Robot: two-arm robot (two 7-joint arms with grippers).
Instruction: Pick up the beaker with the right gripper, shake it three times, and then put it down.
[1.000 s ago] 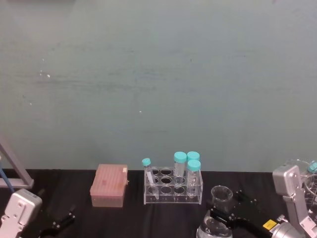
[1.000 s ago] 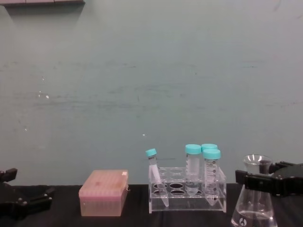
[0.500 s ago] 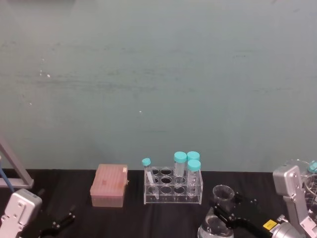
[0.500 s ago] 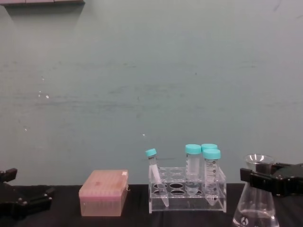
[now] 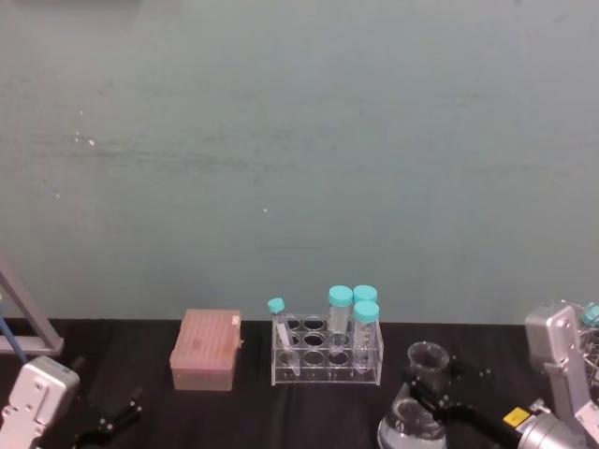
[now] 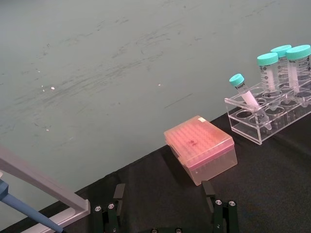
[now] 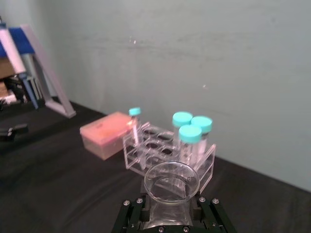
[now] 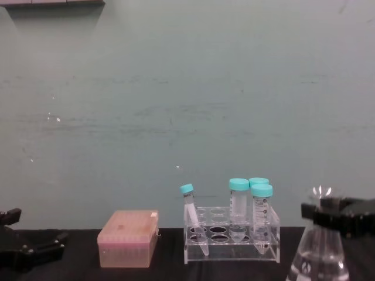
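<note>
Moved: beaker and right end effector, slightly rightward from tube rack.
Grip: pinching the beaker's neck.
Stage: probably mid-shake; lift off counter unclear.
Left end effector: spread, parked.

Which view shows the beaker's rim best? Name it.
Right wrist view: the beaker is close, rim facing the camera, held by the right end effector. Chest view shows its side profile; head view cuts off its base.

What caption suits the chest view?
Right gripper clamps the beaker by its neck beside the tube rack; left gripper parked far left.
</note>
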